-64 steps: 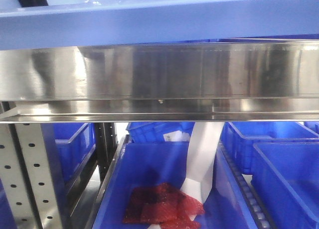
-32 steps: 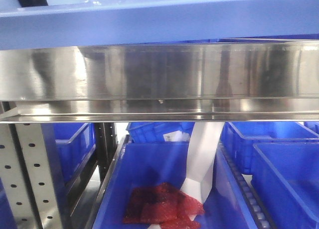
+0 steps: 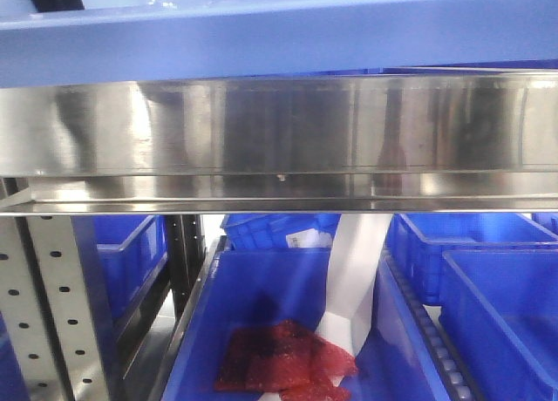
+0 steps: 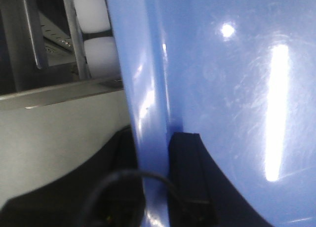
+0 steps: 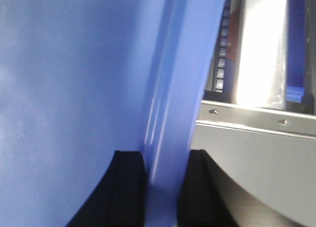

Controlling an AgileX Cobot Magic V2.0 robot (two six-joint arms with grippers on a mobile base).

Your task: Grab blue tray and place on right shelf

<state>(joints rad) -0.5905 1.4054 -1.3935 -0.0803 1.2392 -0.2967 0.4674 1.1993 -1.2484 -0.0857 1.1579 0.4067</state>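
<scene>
In your front view, start at the lower left: a grey perforated upright [image 3: 35, 305] of the shelf runs down the frame, with a deep blue bin [image 3: 131, 253] just behind it. Across the whole width, the shelf's [image 3: 279, 131] shiny steel front lip fills the middle band. The blue tray [image 3: 279, 35] spans the top of the frame directly above that lip. You cannot tell from here whether its underside touches the shelf.

Below the lip, at centre, a second deep bin [image 3: 261, 296] holds a crumpled red mesh piece [image 3: 283, 357], and a white strip [image 3: 357, 279] hangs down into it just to the right. More deep bins [image 3: 497, 305] fill the lower right.

In your left wrist view, white rollers [image 4: 91, 10] sit at the upper left and the pale floor in front of the shelf lies across the lower left. The left gripper [image 4: 155, 177] is at bottom centre. Its two black fingers [image 4: 190, 177] are drawn in close on either side of the tray's flared rim, pinching it. The tray's glossy face [image 4: 237, 89] fills the right half.

In your right wrist view, the tray [image 5: 74, 79] covers the left and centre. The right gripper [image 5: 163, 187] is at the bottom, its black fingers [image 5: 128, 187] closed narrowly on the rim, one on each side. To the right, the steel shelf edge [image 5: 261, 153] lies just beside the tray.
</scene>
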